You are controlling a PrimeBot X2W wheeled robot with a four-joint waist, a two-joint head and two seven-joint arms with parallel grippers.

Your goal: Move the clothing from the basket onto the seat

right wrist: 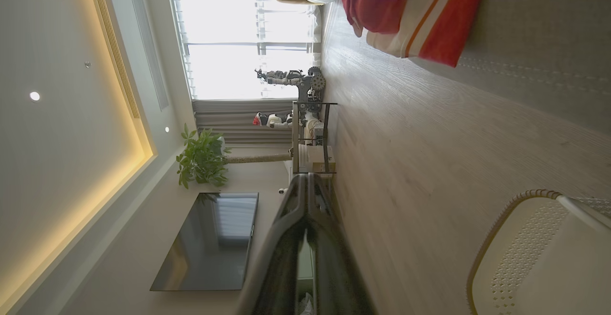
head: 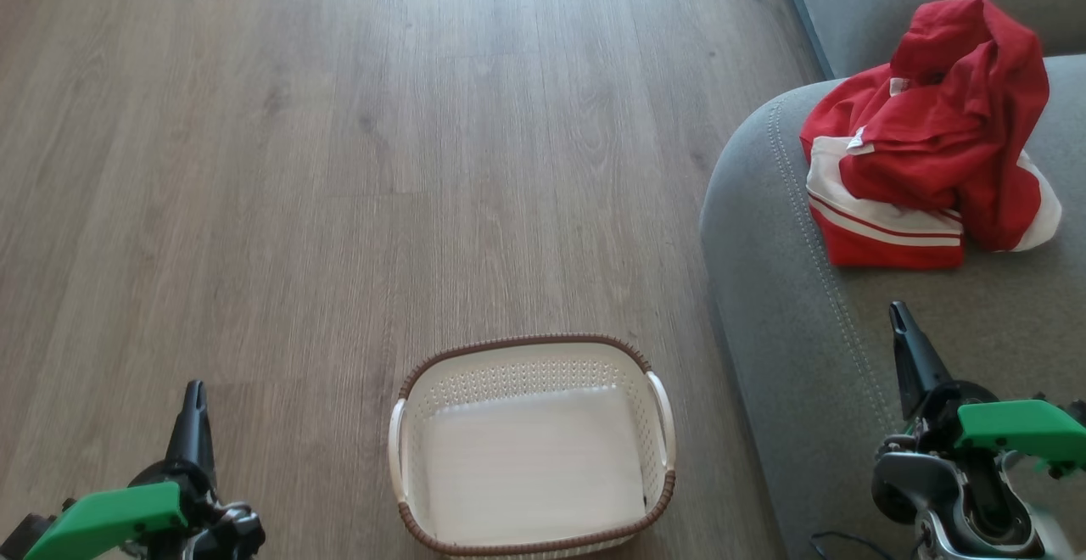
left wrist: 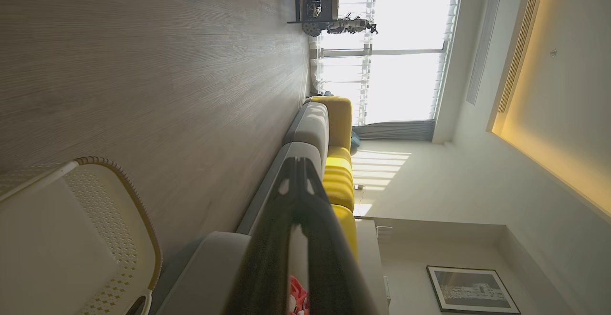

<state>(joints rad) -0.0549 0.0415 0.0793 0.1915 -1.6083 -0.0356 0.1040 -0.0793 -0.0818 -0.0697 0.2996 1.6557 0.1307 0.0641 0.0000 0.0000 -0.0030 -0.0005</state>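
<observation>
The clothing (head: 933, 136) looks soft and light; pinch its top fold; your left gripper (head: 194, 390) and right gripper (head: 898, 316) sit closed, empty

Head cam looks down; wrist cams rolled sideways, all share basket (head: 526, 373).

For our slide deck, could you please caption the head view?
Empty basket on the floor, red clothing heaped on the grey seat.

The clothing (head: 929, 131) lies on the seat (head: 789, 305), right of the basket (head: 532, 445).
</observation>
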